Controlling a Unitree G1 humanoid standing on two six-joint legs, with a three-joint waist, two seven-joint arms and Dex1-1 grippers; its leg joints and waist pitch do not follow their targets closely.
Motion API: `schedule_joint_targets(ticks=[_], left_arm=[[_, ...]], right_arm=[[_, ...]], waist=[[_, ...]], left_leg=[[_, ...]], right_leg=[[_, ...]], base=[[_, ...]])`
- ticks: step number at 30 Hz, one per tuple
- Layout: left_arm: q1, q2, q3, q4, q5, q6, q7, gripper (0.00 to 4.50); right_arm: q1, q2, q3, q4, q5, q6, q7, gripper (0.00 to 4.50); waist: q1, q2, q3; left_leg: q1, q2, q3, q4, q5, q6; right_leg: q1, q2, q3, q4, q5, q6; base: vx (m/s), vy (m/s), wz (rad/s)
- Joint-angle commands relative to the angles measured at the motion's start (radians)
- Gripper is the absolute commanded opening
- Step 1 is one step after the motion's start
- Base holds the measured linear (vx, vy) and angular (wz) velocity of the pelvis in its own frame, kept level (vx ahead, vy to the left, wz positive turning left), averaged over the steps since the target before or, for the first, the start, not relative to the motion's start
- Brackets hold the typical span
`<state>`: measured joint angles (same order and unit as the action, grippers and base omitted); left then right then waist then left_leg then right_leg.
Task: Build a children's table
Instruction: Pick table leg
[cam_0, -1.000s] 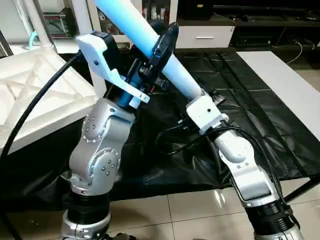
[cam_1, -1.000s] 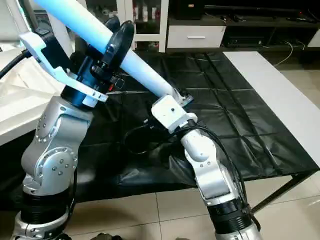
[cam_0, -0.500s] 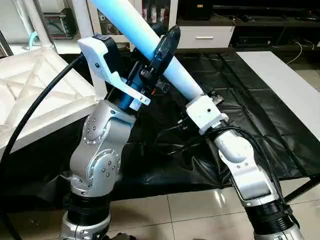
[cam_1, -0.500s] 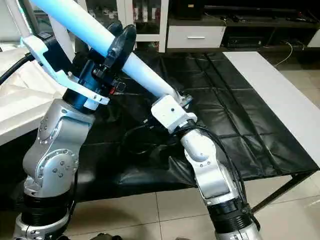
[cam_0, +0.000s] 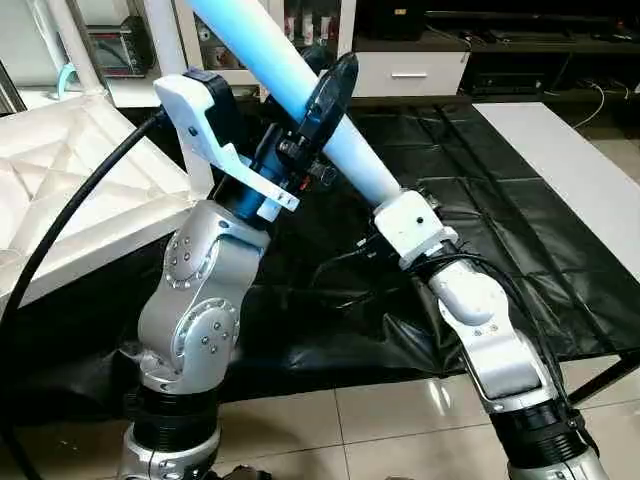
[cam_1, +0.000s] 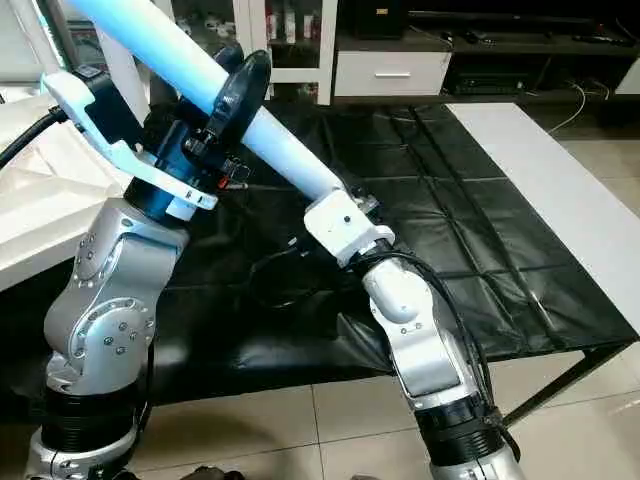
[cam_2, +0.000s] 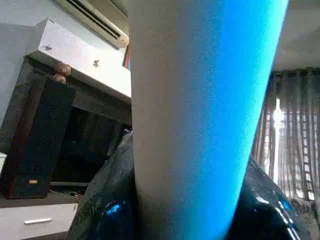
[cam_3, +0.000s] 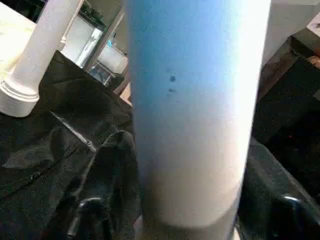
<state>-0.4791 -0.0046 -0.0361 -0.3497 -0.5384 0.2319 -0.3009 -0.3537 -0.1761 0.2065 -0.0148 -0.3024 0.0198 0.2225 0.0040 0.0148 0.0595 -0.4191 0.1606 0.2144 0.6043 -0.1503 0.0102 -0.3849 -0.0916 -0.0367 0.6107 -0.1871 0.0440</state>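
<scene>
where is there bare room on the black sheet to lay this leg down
The black sheet lies bare to the right of the right gripper, up to the white board along its right side. It is crowded on the left, where the tabletop rests and both grippers hold the leg.

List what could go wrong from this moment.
1. The leg is long and tilted, and the left gripper grips it mid-length; it may pivot or slip.
2. Its upper end points toward the shelving; swinging it could hit something.
3. The tabletop sits close on the left; the leg might knock it.
</scene>
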Motion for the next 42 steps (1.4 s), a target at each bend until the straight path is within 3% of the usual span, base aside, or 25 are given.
schedule_joint_targets(ticks=[1,6,25,26,29,31,32,33,34,35,36,39,40,41,42], left_arm=[[-0.003,0.000,-0.002,-0.027,-0.014,-0.001,-0.013,1.68],[-0.006,0.000,-0.001,-0.025,-0.013,-0.003,-0.014,1.68],[-0.005,-0.005,0.016,-0.036,-0.012,-0.001,0.020,1.68],[-0.003,-0.003,0.022,-0.040,-0.008,-0.002,0.027,2.24],[0.001,-0.003,0.052,-0.047,-0.014,-0.013,0.045,2.44],[0.008,0.005,0.090,-0.058,-0.058,0.007,0.056,2.72],[0.008,0.005,0.090,-0.058,-0.058,0.007,0.056,2.81],[0.017,0.015,0.095,-0.069,-0.069,0.023,0.056,2.83],[0.021,0.019,0.094,-0.072,-0.069,0.028,0.054,2.83],[0.027,0.017,0.094,-0.074,-0.067,0.030,0.061,2.83],[0.036,0.012,0.102,-0.076,-0.059,0.042,0.094,3.02],[0.053,0.006,0.125,-0.071,-0.026,0.080,0.174,3.23],[0.102,0.030,0.170,-0.046,0.017,0.147,0.249,3.25],[0.102,0.030,0.170,-0.046,0.017,0.147,0.249,3.26],[0.130,0.045,0.189,-0.037,0.034,0.174,0.273,3.26]], right_arm=[[-0.020,-0.001,0.000,0.021,0.019,-0.002,0.007,2.44],[-0.026,-0.001,-0.002,0.032,0.023,-0.008,0.007,2.00],[-0.037,-0.007,-0.010,0.073,0.029,-0.027,0.015,1.91],[-0.038,-0.006,-0.021,0.079,0.038,-0.019,0.013,1.91],[-0.046,-0.001,-0.057,0.101,0.067,0.005,0.004,1.91],[-0.071,0.004,-0.136,0.138,0.131,0.051,-0.008,1.90],[-0.071,0.004,-0.136,0.138,0.131,0.051,-0.008,1.90],[-0.094,0.001,-0.200,0.172,0.188,0.080,-0.010,1.90],[-0.103,-0.004,-0.221,0.188,0.205,0.085,-0.010,1.90],[-0.115,-0.005,-0.252,0.207,0.234,0.093,-0.015,1.90],[-0.126,-0.005,-0.291,0.225,0.275,0.104,-0.020,1.90],[-0.132,-0.009,-0.346,0.225,0.337,0.130,-0.019,1.90],[-0.113,-0.002,-0.407,0.177,0.433,0.192,0.000,1.90],[-0.113,-0.002,-0.407,0.177,0.433,0.192,0.000,1.90],[-0.098,0.001,-0.434,0.147,0.477,0.222,0.011,1.90]], waist=[[-0.001,0.008,-0.069],[-0.001,0.009,-0.069],[0.002,0.002,-0.070],[0.002,0.002,-0.070],[0.002,0.004,-0.070],[0.003,0.004,-0.071],[0.003,0.004,-0.071],[0.004,0.006,-0.068],[0.002,0.006,-0.070],[0.005,0.013,-0.069],[0.005,0.010,-0.068],[0.009,0.029,-0.073],[0.004,0.043,-0.074],[0.002,0.032,-0.072],[0.000,0.032,-0.074]], left_leg=[[0.054,0.064,-0.050,-0.087,-0.476,-0.112],[0.056,0.064,-0.050,-0.087,-0.482,-0.113],[0.053,0.064,-0.048,-0.084,-0.448,-0.098],[0.053,0.064,-0.048,-0.084,-0.444,-0.097],[0.054,0.065,-0.048,-0.084,-0.451,-0.096],[0.055,0.063,-0.047,-0.083,-0.455,-0.093],[0.055,0.063,-0.047,-0.083,-0.455,-0.093],[0.055,0.062,-0.048,-0.083,-0.455,-0.092],[0.054,0.061,-0.048,-0.083,-0.453,-0.091],[0.056,0.062,-0.048,-0.084,-0.456,-0.095],[0.058,0.063,-0.047,-0.084,-0.459,-0.098],[0.058,0.061,-0.049,-0.082,-0.458,-0.113],[0.057,0.058,-0.050,-0.081,-0.453,-0.105],[0.055,0.058,-0.048,-0.082,-0.453,-0.095],[0.051,0.056,-0.049,-0.079,-0.440,-0.088]], right_leg=[[0.005,-0.036,0.034,-0.080,-0.235,-0.154],[0.004,-0.037,0.033,-0.080,-0.248,-0.154],[0.008,-0.039,0.033,-0.078,-0.237,-0.157],[0.007,-0.038,0.034,-0.077,-0.233,-0.158],[0.007,-0.038,0.033,-0.078,-0.226,-0.165],[0.008,-0.037,0.032,-0.076,-0.224,-0.170],[0.008,-0.037,0.032,-0.076,-0.224,-0.170],[0.007,-0.037,0.031,-0.077,-0.228,-0.169],[0.008,-0.037,0.031,-0.075,-0.224,-0.169],[0.007,-0.036,0.029,-0.076,-0.223,-0.167],[0.004,-0.035,0.030,-0.078,-0.224,-0.164],[0.008,-0.034,0.028,-0.072,-0.194,-0.164],[0.013,-0.031,0.027,-0.068,-0.174,-0.164],[0.012,-0.031,0.027,-0.077,-0.183,-0.160],[0.016,-0.033,0.026,-0.074,-0.187,-0.161]], base=[[0.000,0.000,0.00],[0.000,0.000,0.00],[0.000,0.000,0.00],[0.000,0.000,0.00],[0.000,0.000,0.00],[0.000,0.000,0.00],[0.000,0.000,0.00],[0.000,0.000,0.00],[0.000,0.000,0.00],[0.000,0.000,0.00],[0.000,0.000,0.00],[0.000,0.000,0.00],[0.000,0.000,0.00],[0.000,0.000,0.00],[0.000,0.000,0.00]])
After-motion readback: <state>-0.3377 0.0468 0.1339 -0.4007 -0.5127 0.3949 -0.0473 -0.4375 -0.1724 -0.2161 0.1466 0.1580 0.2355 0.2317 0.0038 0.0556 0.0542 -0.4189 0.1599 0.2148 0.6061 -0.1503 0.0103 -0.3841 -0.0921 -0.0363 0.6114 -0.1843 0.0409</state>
